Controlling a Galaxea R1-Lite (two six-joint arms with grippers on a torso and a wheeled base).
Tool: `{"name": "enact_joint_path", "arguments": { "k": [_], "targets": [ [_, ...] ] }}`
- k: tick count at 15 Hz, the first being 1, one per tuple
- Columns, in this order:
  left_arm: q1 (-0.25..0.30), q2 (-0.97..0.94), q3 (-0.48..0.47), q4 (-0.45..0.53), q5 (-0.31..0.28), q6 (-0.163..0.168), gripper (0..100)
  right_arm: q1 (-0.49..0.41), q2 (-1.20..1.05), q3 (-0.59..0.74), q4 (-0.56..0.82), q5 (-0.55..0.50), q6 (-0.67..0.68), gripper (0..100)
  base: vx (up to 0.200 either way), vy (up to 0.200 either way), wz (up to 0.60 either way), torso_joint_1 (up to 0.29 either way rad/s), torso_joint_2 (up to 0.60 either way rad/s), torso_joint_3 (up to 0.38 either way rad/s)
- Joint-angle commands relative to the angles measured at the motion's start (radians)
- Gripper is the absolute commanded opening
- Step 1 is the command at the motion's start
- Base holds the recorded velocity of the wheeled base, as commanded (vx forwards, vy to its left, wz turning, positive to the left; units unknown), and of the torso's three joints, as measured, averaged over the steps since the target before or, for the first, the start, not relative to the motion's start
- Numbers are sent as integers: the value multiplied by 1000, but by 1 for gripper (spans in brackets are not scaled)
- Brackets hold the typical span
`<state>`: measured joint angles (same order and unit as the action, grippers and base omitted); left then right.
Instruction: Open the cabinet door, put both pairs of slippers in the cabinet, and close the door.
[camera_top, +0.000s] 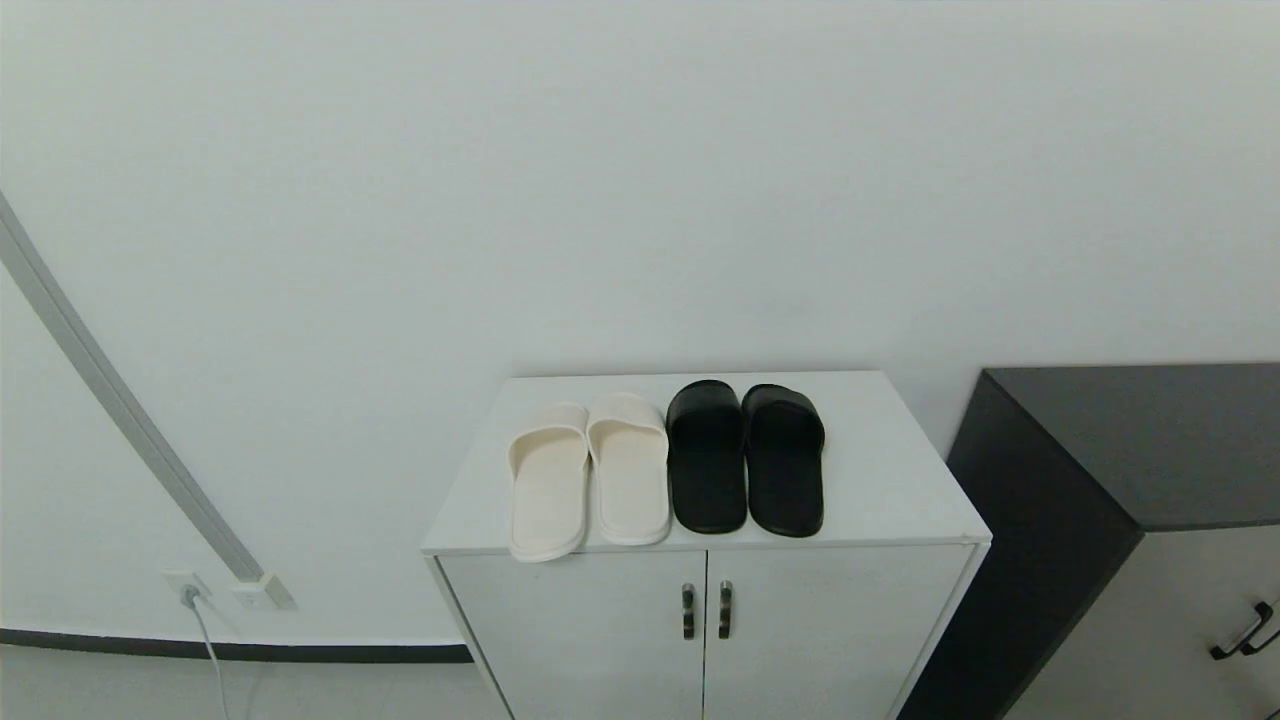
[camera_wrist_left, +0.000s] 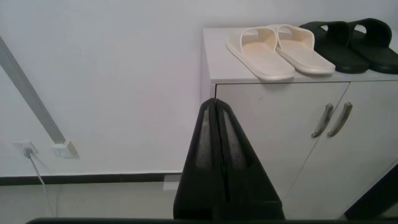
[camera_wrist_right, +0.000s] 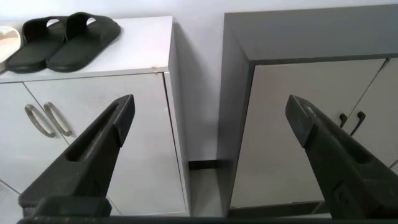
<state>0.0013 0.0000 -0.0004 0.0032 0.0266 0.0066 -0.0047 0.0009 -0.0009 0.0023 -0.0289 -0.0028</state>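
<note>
A white cabinet (camera_top: 820, 610) stands against the wall with both doors shut; two metal handles (camera_top: 705, 610) meet at its middle. On its top lie a cream pair of slippers (camera_top: 588, 475) on the left and a black pair (camera_top: 746, 458) on the right, side by side. In the left wrist view my left gripper (camera_wrist_left: 215, 102) is shut and empty, held off the cabinet's (camera_wrist_left: 292, 130) left corner, below the cream slippers (camera_wrist_left: 280, 51). In the right wrist view my right gripper (camera_wrist_right: 211, 112) is open and empty, facing the gap between the cabinet (camera_wrist_right: 112, 124) and its neighbour, right of the black slippers (camera_wrist_right: 62, 40).
A dark grey cabinet (camera_top: 1130, 480) with its own handles (camera_top: 1245, 630) stands close on the right, a narrow gap between the two. On the left wall are a slanting cable duct (camera_top: 110, 390), sockets (camera_top: 225, 590) and a hanging cord (camera_top: 210, 650).
</note>
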Motion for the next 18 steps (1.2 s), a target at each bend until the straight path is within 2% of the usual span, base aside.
{"name": "enact_joint_path", "arguments": {
  "k": [1,9,11,12,14,18],
  "targets": [
    [0,2,-1,0,1,-4,0,0,1,1,-1,0,1,100,0,0,0,0,0,0],
    [0,2,-1,0,-1,-5,0,0,1,-8,-4,3,-19,100,0,0,0,0,0,0],
    [0,2,-1,0,-1,-4,0,32,146,-249,38,29,159,100,0,0,0,0,0,0],
    [0,2,0,0,-2,-5,0,35,211,-283,90,34,136,100,0,0,0,0,0,0],
    [0,2,-1,0,-1,-5,0,45,278,-217,122,87,84,100,0,0,0,0,0,0],
    [0,0,-1,0,-2,-2,0,46,528,-235,-7,178,81,100,0,0,0,0,0,0]
  ]
}}
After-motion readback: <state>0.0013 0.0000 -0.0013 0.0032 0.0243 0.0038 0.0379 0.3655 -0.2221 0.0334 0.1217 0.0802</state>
